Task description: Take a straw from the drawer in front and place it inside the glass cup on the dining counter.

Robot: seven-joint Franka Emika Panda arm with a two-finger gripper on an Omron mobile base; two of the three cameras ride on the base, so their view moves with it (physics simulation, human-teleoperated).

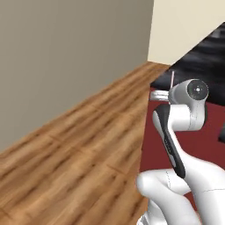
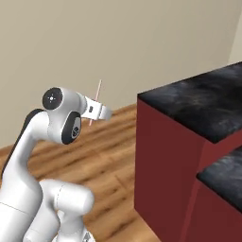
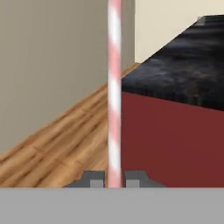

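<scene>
I see my gripper (image 3: pixel 114 178) pinching the straw (image 3: pixel 114 87) near its lower end | straw stands upright, held in the air above the wooden floor (image 2: pixel 108 146) | dining counter table (image 2: pixel 198 106) stands ahead to the right

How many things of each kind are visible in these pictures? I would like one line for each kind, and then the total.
Straws: 1, the pink-and-white striped straw clamped in the gripper
Black stone counter tops: 2, the raised dining counter and the lower countertop
Grippers: 1
Total: 4
</scene>
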